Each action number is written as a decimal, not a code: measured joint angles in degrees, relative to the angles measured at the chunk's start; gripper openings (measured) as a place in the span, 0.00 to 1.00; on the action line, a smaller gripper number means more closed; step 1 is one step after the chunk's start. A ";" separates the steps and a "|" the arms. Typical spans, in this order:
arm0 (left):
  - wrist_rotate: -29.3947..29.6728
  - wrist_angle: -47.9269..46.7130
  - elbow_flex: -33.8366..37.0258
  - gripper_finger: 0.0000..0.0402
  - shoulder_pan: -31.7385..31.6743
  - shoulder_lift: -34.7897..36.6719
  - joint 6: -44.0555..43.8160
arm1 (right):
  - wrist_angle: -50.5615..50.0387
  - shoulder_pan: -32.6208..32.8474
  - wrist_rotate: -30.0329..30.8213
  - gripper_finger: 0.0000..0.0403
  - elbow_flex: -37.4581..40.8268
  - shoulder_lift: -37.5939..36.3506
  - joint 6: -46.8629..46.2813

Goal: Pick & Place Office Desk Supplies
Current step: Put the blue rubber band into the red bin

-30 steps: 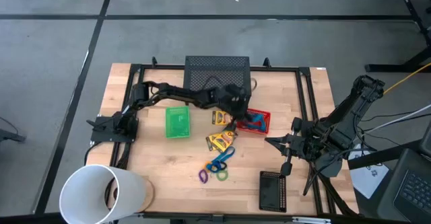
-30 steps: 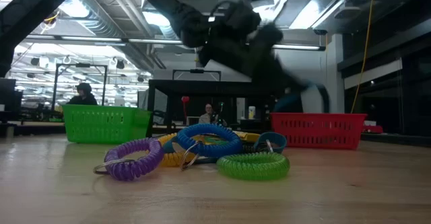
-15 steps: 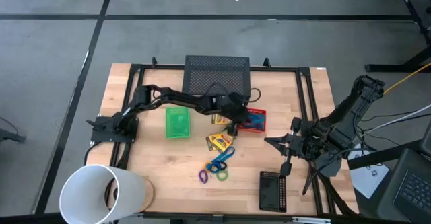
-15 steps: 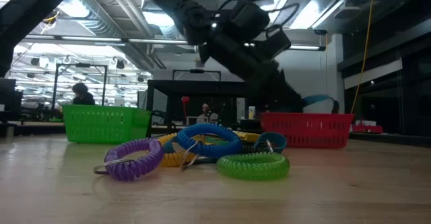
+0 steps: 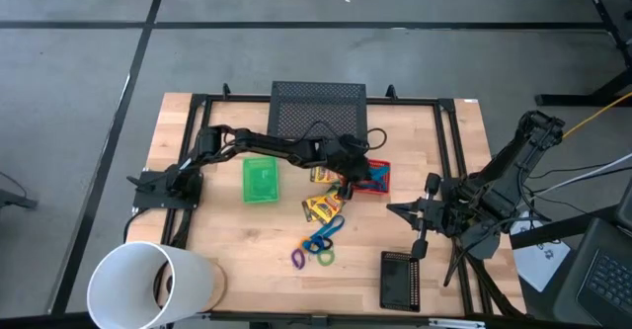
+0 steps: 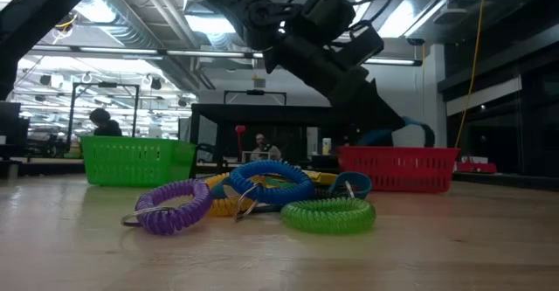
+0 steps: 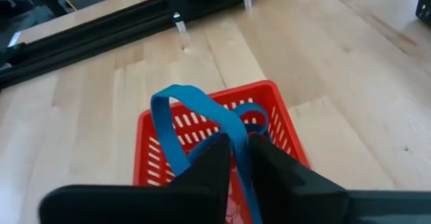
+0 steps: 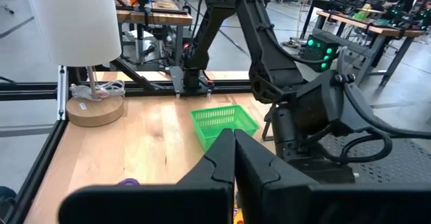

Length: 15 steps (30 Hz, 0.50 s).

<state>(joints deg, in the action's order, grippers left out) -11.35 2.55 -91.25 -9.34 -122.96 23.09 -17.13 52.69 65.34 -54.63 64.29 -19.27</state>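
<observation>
Pinching blue cord bundle (image 7: 176, 111) in narrowly parted left tool (image 7: 236, 158), above red tray (image 7: 286, 131)

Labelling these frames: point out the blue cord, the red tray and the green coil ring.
blue cord (image 7: 176, 109): left wrist view, raised loop.
red tray (image 7: 283, 123): left wrist view, side rim.
green coil ring (image 6: 327, 215): low view, front coils.

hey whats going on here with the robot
The left gripper is over the red mesh tray, its fingers close around a blue cord that loops into the tray. The right gripper waits shut at the table's right side. Three crayon boxes and a pile of coiled rings lie on the table; the green tray sits left of them.
</observation>
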 joint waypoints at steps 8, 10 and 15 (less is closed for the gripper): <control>7.77 -2.82 -0.01 0.35 0.79 0.00 1.37 | 0.01 0.00 -0.24 0.00 0.00 0.00 0.00; 8.55 -3.25 -0.01 0.41 1.05 0.00 1.58 | 0.01 0.00 -0.24 0.00 0.00 0.00 0.00; 11.22 -1.76 -0.01 0.51 1.83 0.00 2.34 | 0.01 0.00 -0.24 0.00 0.00 0.00 0.00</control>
<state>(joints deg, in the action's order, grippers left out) -0.13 0.79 -91.26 -7.51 -122.96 25.43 -17.12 52.69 65.10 -54.63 64.29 -19.27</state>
